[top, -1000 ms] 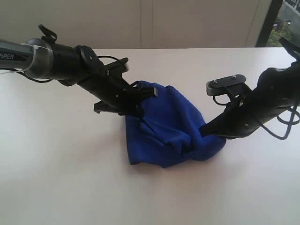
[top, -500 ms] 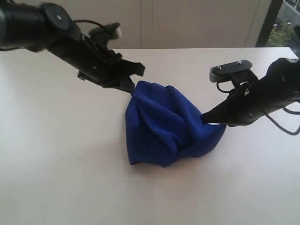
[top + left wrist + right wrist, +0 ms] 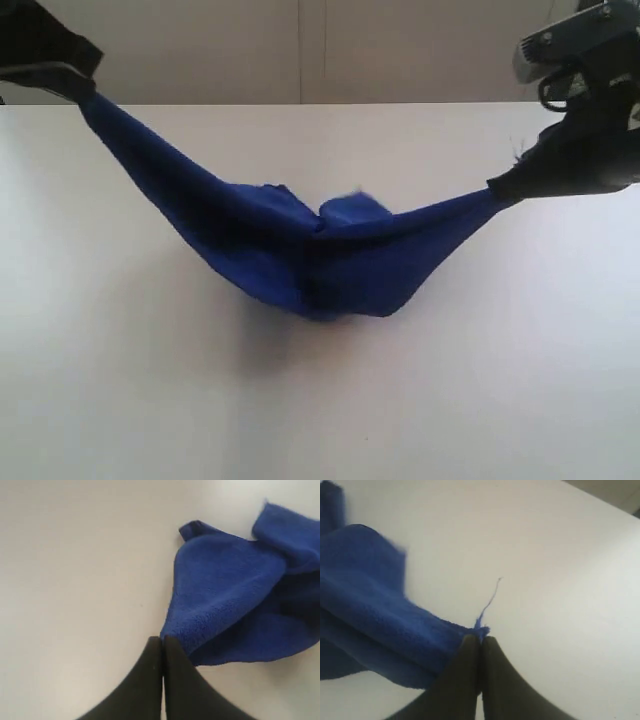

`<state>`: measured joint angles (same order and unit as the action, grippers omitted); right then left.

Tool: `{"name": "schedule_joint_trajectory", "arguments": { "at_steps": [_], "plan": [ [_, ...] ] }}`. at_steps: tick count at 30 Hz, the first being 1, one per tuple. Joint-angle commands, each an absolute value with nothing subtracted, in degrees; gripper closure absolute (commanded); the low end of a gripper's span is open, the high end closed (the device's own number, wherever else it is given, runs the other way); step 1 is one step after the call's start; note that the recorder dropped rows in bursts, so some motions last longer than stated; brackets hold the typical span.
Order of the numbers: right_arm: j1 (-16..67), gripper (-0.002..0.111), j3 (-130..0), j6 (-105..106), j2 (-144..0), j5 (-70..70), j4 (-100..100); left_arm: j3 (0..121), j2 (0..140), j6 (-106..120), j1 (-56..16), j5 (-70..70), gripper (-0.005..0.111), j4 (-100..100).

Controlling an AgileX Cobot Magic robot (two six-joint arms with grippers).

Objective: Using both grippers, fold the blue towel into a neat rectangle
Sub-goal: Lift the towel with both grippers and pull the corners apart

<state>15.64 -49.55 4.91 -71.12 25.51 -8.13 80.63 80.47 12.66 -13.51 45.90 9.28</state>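
While its belly sags low over the table (image 3: 150, 400), the towel (image 3: 300, 260) hangs stretched like a hammock; whether it touches, I cannot tell. The right claw (image 3: 503, 187) is clamped on one raised end; farther back, the left claw (image 3: 85, 92) is clamped on the other.

The blue towel (image 3: 330, 270) is sagging across mid-frame, being pinched by the left gripper (image 3: 78, 86) upper-left and the right gripper (image 3: 498, 186) right.

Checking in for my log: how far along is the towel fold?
Done: the left gripper and right gripper each pinch an end of the blue towel. In hand: it hangs between them, middle sagging, bunched. Left: laying it flat and every fold.
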Motion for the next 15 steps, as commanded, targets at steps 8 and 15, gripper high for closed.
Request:
{"name": "schedule_joint_trajectory", "arguments": {
  "at_steps": [8,15],
  "plan": [
    [15.3,0.108,-49.3,-15.4,-54.6,34.7,-24.5,80.7,67.1,3.1,-13.3,52.4,0.107,-0.7],
    [15.3,0.108,-49.3,-17.3,-48.0,37.6,-24.2,80.7,59.7,-5.4,-13.3,54.8,0.107,-5.0]
  ]
}}
